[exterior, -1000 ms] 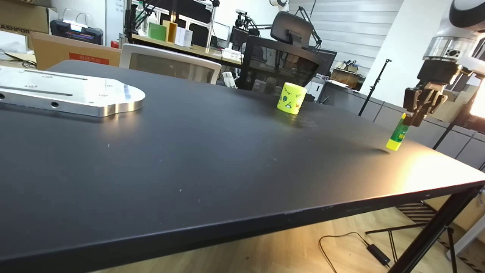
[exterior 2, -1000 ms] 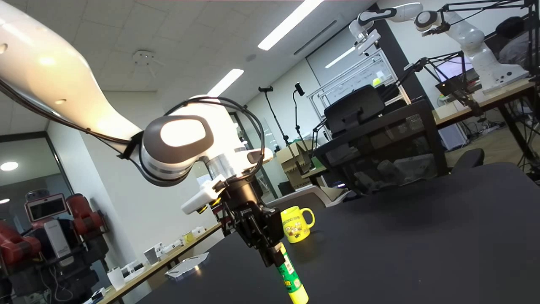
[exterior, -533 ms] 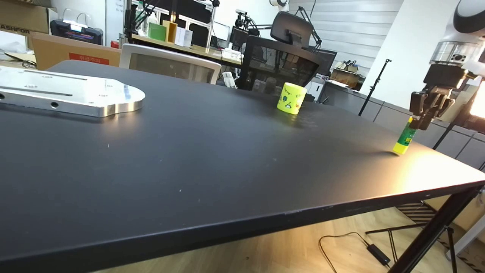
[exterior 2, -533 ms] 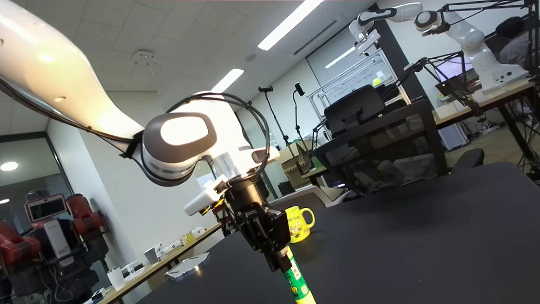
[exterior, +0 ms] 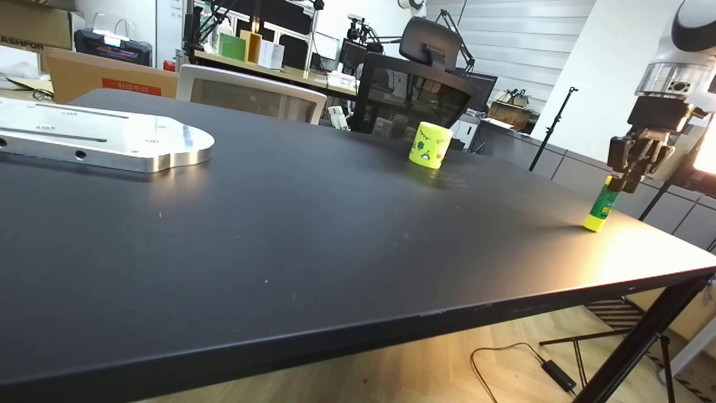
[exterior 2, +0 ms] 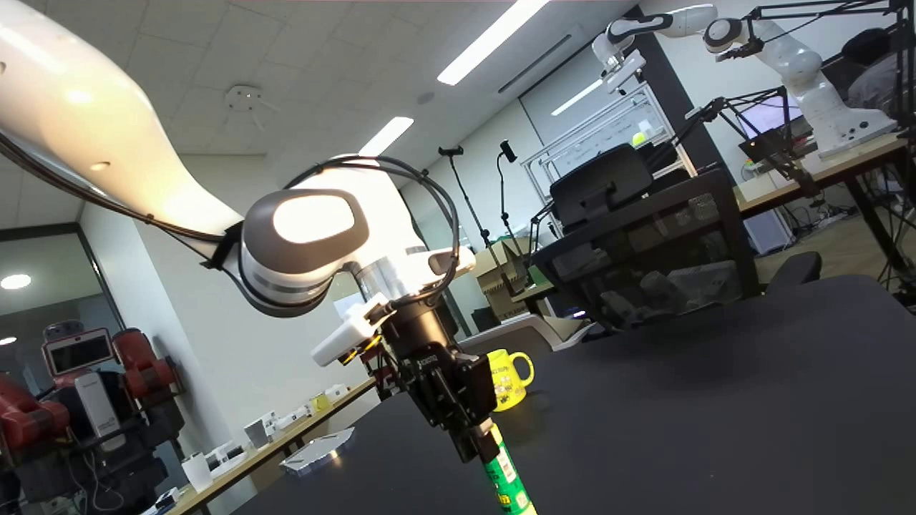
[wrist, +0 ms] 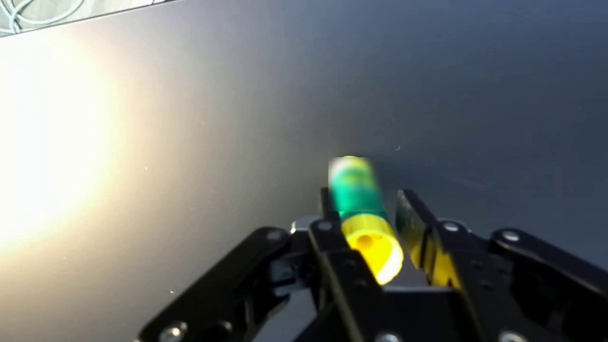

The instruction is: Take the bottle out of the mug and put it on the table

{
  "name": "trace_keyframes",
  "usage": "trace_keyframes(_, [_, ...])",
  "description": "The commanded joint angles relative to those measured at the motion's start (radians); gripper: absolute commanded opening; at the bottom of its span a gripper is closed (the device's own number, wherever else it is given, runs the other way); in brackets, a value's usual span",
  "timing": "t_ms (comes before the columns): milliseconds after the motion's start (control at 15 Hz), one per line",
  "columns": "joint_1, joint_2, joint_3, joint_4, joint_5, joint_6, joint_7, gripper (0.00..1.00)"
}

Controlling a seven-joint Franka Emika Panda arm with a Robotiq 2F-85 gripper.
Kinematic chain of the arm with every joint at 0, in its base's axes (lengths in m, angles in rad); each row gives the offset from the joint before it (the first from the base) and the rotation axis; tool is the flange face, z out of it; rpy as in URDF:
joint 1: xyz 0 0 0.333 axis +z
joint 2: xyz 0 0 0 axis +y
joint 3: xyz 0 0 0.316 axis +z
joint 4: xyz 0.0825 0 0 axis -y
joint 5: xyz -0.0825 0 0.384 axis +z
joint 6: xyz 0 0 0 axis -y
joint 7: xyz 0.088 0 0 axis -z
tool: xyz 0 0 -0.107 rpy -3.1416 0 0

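The bottle is a green and yellow glue-stick-like tube (exterior: 603, 206), with its lower end on or very near the black table (exterior: 291, 235) close to the table's corner. It also shows in an exterior view (exterior 2: 509, 486), its bottom cut off by the frame. In the wrist view the tube (wrist: 356, 194) stands between the fingers of my gripper (wrist: 365, 194). It is against or close to the left finger, with a visible gap to the right finger, so the jaws are open around it. The yellow mug (exterior: 430, 145) stands upright farther off; it is partly hidden behind the gripper (exterior 2: 478, 447) in an exterior view (exterior 2: 507, 383).
A silver metal plate (exterior: 106, 137) lies at the far end of the table; it also shows in an exterior view (exterior 2: 317, 450). Chairs (exterior: 251, 92) stand along the table's far side. The table's edge (wrist: 90, 18) shows at the top left in the wrist view.
My gripper and the tube have moved away from the mug, toward the table's corner. The mug has not moved.
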State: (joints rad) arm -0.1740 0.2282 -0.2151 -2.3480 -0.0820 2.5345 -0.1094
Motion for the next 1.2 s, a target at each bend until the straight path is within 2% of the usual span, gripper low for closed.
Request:
trace_keyframes(0, [-0.001, -0.006, -0.005, -0.004, -0.034, -0.013, 0.043, 0.70])
trace_keyframes(267, [-0.007, -0.006, 0.002, -0.006, -0.019, -0.008, 0.025, 0.96])
trace_keyframes(333, [-0.009, -0.006, 0.005, -0.007, -0.013, 0.001, 0.020, 0.99])
trace_keyframes(467, [-0.013, -0.005, 0.011, -0.009, 0.004, 0.012, 0.007, 1.00])
trace_keyframes(533, [0.010, -0.050, 0.023, 0.001, 0.011, -0.046, 0.040, 1.00])
trace_keyframes(733, [0.022, -0.080, 0.048, 0.007, 0.037, -0.083, 0.041, 1.00])
trace_keyframes(800, [0.009, -0.039, 0.041, 0.007, 0.024, -0.043, 0.012, 1.00])
trace_keyframes(1133, [0.007, -0.039, 0.045, 0.005, 0.024, -0.043, 0.008, 1.00])
